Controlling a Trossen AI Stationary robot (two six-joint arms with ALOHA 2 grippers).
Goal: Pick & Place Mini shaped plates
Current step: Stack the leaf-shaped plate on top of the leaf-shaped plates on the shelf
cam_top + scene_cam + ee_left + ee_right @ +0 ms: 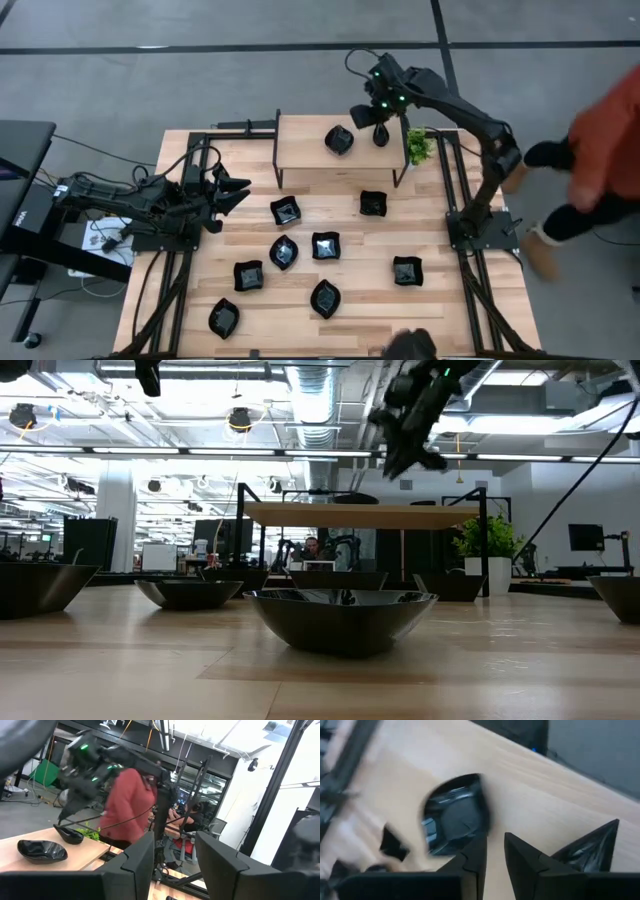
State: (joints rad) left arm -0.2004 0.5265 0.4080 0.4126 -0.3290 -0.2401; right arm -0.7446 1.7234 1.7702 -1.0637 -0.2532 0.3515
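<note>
Two mini shaped plates lie flat on the raised wooden shelf (305, 150) at the table's far side: a rounded square (339, 139) and a narrow pointed one (381, 133). My right gripper (373, 113) is moving fast above the shelf, near the pointed plate (590, 851), its fingers (492, 862) slightly apart with nothing between them; the square plate (455, 817) lies just beyond them. Several more black plates (325, 245) rest on the tabletop. My left gripper (236, 192) waits open at the table's left, above the surface.
A small green plant (417, 147) stands by the shelf's right end. The shelf's black frame legs (277, 150) rise from the table. A person in red (600, 140) is beyond the table's right edge, and another person's head (410, 346) shows at the near edge.
</note>
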